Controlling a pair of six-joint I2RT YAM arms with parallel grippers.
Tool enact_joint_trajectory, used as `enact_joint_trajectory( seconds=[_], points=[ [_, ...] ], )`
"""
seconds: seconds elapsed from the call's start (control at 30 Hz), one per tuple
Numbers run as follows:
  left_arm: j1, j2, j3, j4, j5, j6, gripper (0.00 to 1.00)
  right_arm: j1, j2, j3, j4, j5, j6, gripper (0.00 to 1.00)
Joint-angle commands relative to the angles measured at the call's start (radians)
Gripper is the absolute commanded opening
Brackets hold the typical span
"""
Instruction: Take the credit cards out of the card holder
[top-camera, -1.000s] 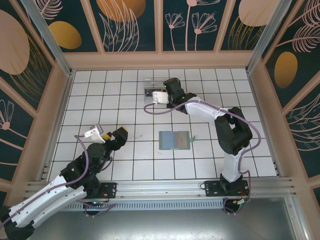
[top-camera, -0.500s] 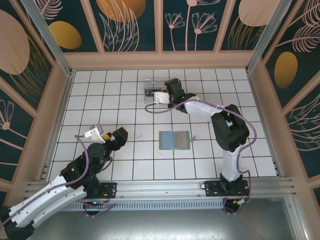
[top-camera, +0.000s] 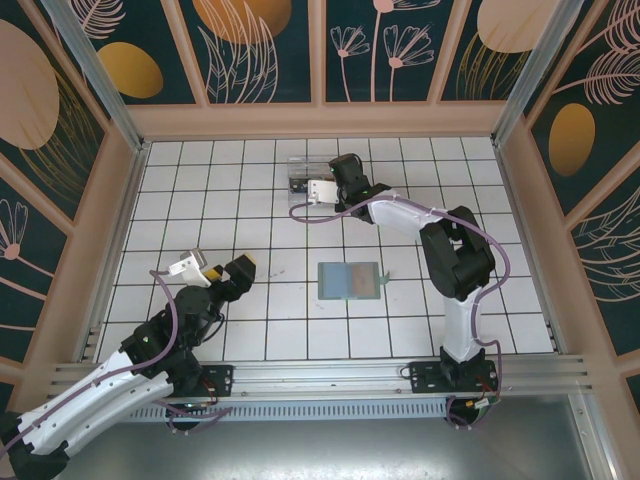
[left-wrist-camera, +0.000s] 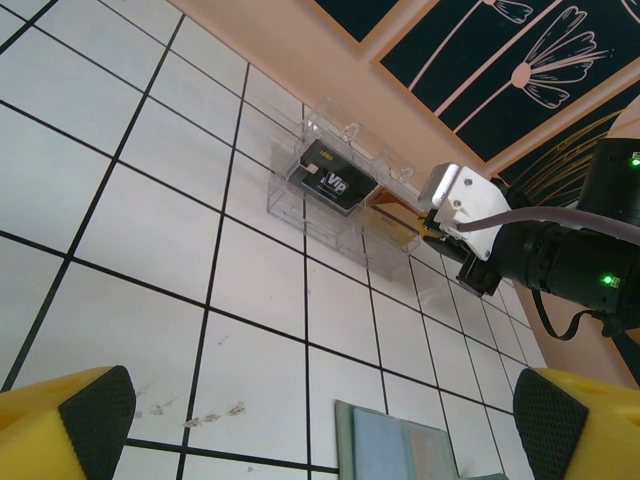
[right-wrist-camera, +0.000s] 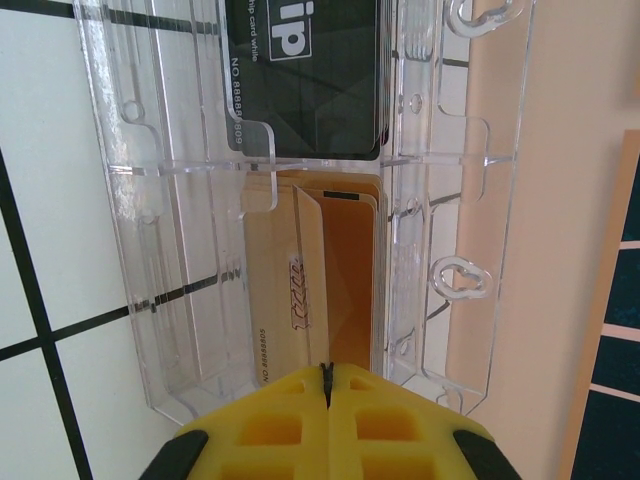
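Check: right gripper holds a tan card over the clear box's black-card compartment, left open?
No. Right wrist view: right gripper holds the tan card over the tan-card compartment of the clear box, beside the black card. Left gripper open.

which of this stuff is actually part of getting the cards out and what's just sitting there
Part of the job: card holder, lying open; black card and tan card in the clear box; right gripper, shut on the tan card.
Just sitting there: left gripper, open, touching nothing.
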Motion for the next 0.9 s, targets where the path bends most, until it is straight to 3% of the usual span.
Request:
enact_joint_trajectory(
  seconds=[0.0,0.4,0.6,0.67,0.8,0.87],
  points=[
    [-0.002,0.004,-0.012,-0.011,-0.021,0.011,0.99,-0.014,0.029,0.036,0.01,-0.026,0.013,0.0],
    [-0.003,0.012,-0.014,-0.008,-0.021,0.005,0.98,-0.03,0.043,0.033,0.018,-0.033,0.028,0.02],
    [-0.003,0.015,-0.015,-0.006,-0.022,0.006,0.99,-0.031,0.056,0.041,0.035,-0.025,0.036,0.11],
    [-0.003,0.015,-0.016,-0.007,-0.022,0.006,0.99,-0.03,0.063,0.046,0.046,-0.022,0.042,0.19],
    [-0.004,0.015,-0.017,-0.009,-0.022,0.005,0.99,-0.032,0.074,0.057,0.05,-0.018,0.05,0.2],
    [-0.003,0.015,-0.018,-0.012,-0.023,0.004,0.99,-0.032,0.076,0.057,0.07,-0.007,0.048,0.33]
  ],
)
